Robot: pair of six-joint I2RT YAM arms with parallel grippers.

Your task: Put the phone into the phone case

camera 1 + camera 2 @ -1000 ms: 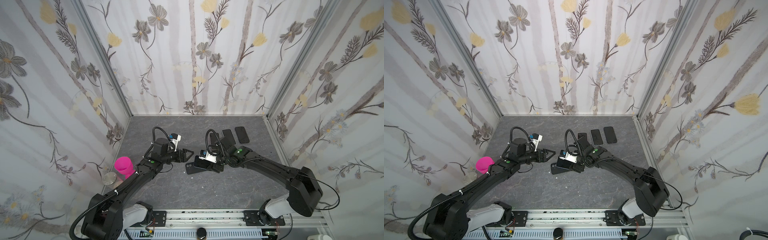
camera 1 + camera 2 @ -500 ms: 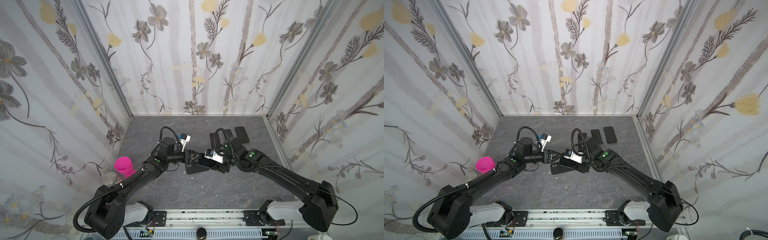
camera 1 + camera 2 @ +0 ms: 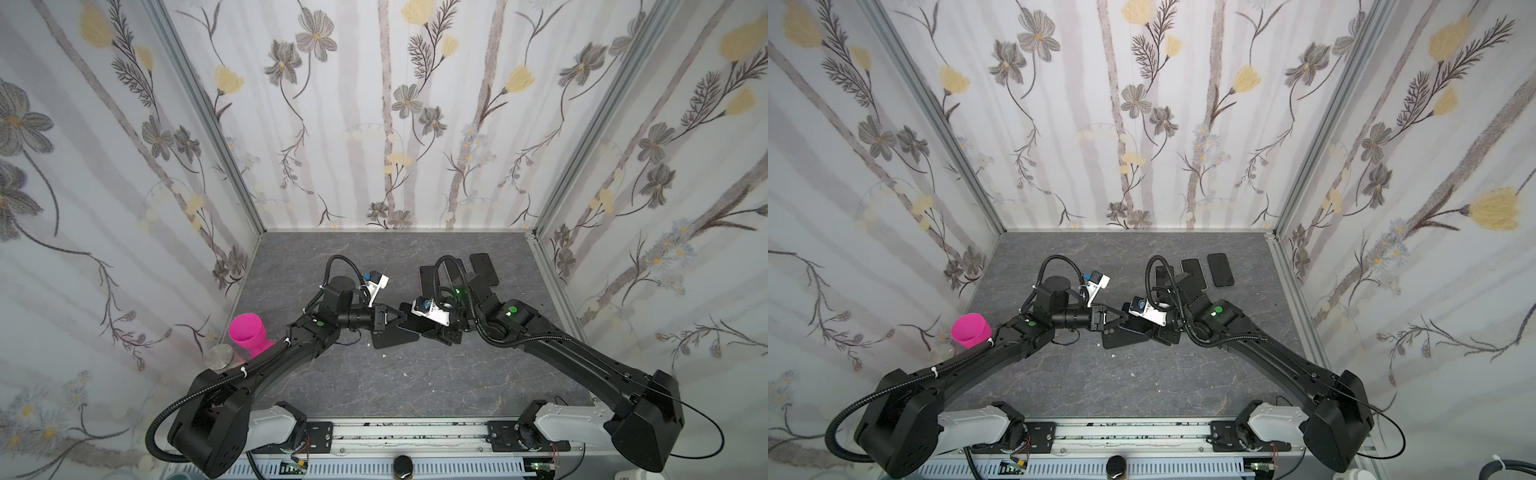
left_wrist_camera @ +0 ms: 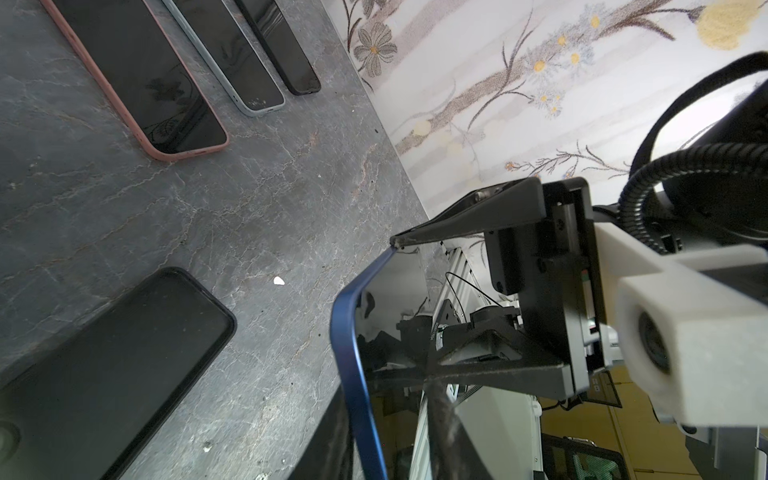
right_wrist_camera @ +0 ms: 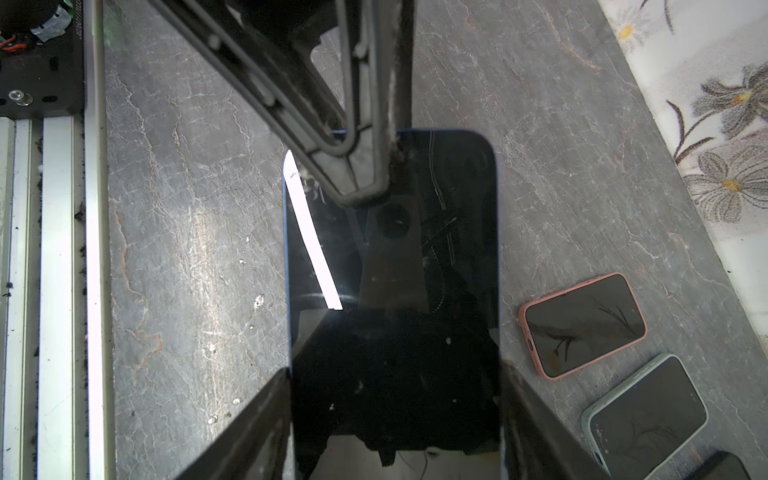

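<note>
Two tools met at the phone (image 5: 390, 270): the left tool (image 5: 361, 191) came in and went narrow at its end, grip unclear, while the right tool (image 5: 395, 365) held its sides high above the phone case (image 4: 116, 365), not yet ready to fit.

No readable text, label, brand or number anywhere in view.

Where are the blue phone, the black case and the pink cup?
blue phone (image 5: 392, 291): right wrist view, middle of screen.
black case (image 4: 112, 374): left wrist view, middle of flat face.
pink cup (image 3: 248, 334): a top view, side wall.
</note>
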